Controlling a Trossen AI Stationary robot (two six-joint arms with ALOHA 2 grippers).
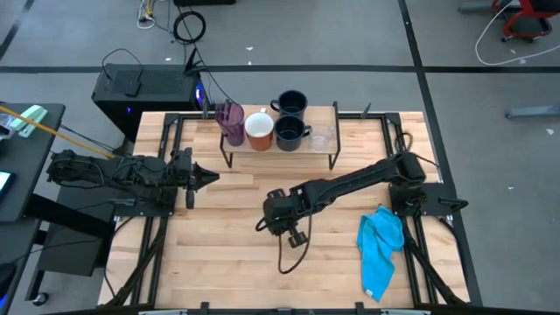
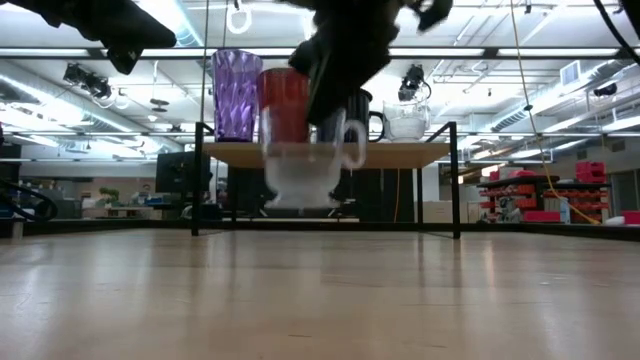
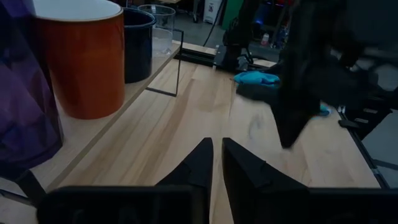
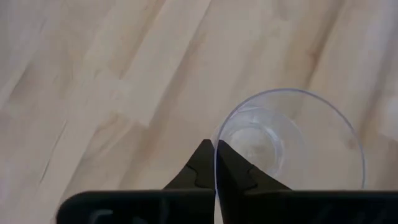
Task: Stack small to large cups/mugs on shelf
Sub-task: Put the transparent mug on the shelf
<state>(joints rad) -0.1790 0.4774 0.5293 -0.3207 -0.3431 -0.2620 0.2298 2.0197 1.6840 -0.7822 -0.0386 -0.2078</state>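
1. Clear cup (image 4: 289, 143): in the high view hidden under the right arm's wrist; low view shows it blurred and see-through, in front of the shelf items, lifted off the worktop (image 1: 227, 254).
2. Right end effector (image 4: 214, 163): fingers pinched on the clear cup's rim, one inside, one outside. Cup body hangs beside/below the fingertips, mouth toward the wrist cam. Position: mid-worktop, in front of the shelf (image 1: 280, 154).
3. Left end effector (image 3: 216, 163): fingers clenched to a narrow slit, nothing between them. At left of worktop, near the shelf's left end, pointing right.
4. On shelf, L to R: purple tumbler (image 1: 231, 121), orange mug (image 1: 259, 130) w/ white inside, black mug (image 1: 290, 133), second clear cup (image 1: 323, 137) (faint, hard to make out). Second black mug (image 1: 290, 104) behind the row.
5. Left wrist view: purple tumbler cut off at frame edge; right arm only a dark blur.
6. Blue cloth (image 1: 381, 249): right side of worktop, apart from both end effectors.
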